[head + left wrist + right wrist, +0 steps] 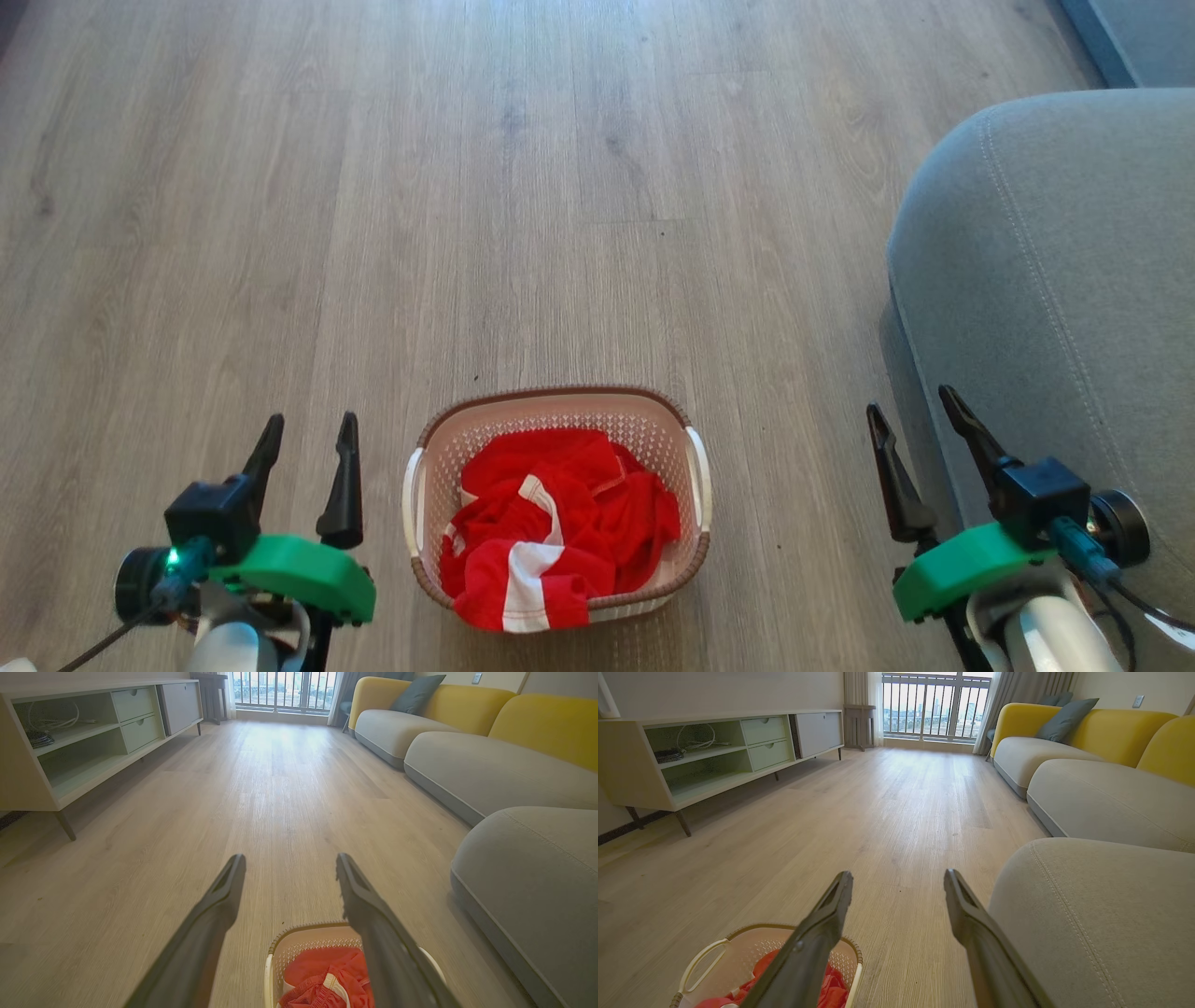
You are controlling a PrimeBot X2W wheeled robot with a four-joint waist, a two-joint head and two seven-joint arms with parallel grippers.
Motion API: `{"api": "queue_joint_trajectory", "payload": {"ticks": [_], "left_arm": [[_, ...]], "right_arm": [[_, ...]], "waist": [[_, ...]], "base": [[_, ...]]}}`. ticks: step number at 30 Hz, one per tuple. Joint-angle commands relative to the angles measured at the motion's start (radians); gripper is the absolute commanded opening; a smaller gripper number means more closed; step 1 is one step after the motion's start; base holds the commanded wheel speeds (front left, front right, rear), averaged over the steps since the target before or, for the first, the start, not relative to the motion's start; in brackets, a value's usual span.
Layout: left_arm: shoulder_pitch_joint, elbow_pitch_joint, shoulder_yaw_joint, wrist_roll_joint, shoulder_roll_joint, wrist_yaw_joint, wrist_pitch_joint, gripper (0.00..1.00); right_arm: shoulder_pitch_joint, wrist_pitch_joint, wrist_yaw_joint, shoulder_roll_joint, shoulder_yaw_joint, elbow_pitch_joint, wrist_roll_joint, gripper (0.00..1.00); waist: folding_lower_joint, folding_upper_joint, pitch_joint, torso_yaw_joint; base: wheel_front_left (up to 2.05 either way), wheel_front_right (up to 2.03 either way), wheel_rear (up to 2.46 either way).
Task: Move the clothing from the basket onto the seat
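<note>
Head view: the left gripper (312, 420) sits at the lower left, its two long dark jaws spread apart with nothing between them, held above the bare wooden floor (467, 187). The right gripper (909, 401) sits at the lower right, jaws likewise spread and empty. Its outer jaw overlaps the edge of the seat (1055, 261) in this view; whether it touches cannot be told.

Between the two grippers, on the floor, stands the basket (551, 392). It is cream plastic with perforated walls, a brown rim and a white handle on each side. The clothing (560, 523) lies heaped inside it, bright red with broad white stripes, and one striped fold hangs over the rim nearest the robot.

The seat is a large grey upholstered cushion with a rounded corner and lines of pale stitching. It lies to the robot's right of the basket, with a strip of floor between them.

Further out, the wrist views show a long pale cabinet (70, 742) with green drawers along the left side of the room. More grey sofa cushions with yellow backs (1106, 723) run along the right, one with a blue-grey pillow (1064, 718). A window with railings (938, 704) closes the far end.
</note>
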Motion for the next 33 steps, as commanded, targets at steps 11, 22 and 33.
{"api": "queue_joint_trajectory", "payload": {"ticks": [11,22,33], "left_arm": [[-0.053,-0.009,0.041,-0.006,0.015,-0.002,-0.013,1.00],[-0.054,-0.015,0.044,-0.006,0.015,-0.005,-0.013,1.00],[-0.113,-0.053,0.025,-0.014,0.015,-0.002,-0.013,1.00]], "right_arm": [[-0.053,-0.010,0.007,-0.007,0.013,-0.027,0.014,1.00],[-0.055,-0.010,0.007,-0.007,0.015,-0.028,0.020,1.00],[-0.103,-0.010,0.007,-0.007,-0.007,-0.061,0.017,1.00]], "waist": [[0.0000,0.0000,0.002,-0.002],[0.0000,0.0000,0.011,-0.006],[0.0000,0.0000,0.166,-0.012]], "base": [[0.00,0.00,0.00],[0.00,0.00,0.00],[0.00,0.00,0.00]]}}
